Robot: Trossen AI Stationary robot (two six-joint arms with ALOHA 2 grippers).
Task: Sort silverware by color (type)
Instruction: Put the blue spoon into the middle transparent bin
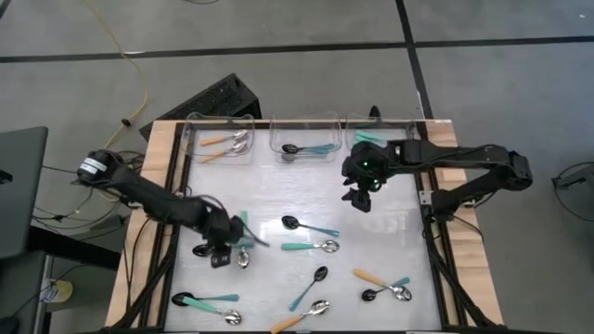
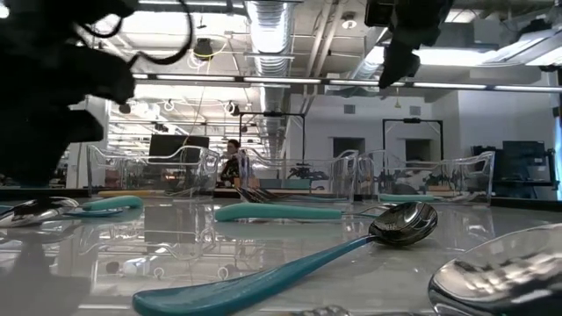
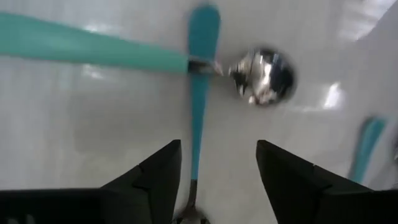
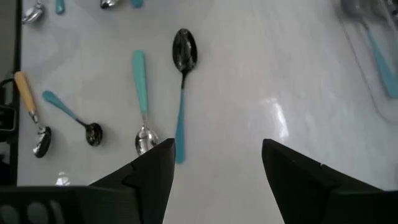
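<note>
Hovering over a teal-handled spoon (image 3: 198, 93), the left pincer (image 3: 217, 174) stood apart.
Next it likely needed to descend and clamp; the right pincer (image 4: 217, 168), apart, waited near the bins (image 1: 302, 139).

Open white table (image 1: 278, 199) mid-surface gives free passage; scattered spoons (image 1: 311, 225) crowd the near half, three clear bins (image 1: 223, 121) wall the far edge.

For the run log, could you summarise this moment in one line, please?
left gripper: open over teal spoon | right gripper: open, hovering | bins: partly filled
</note>
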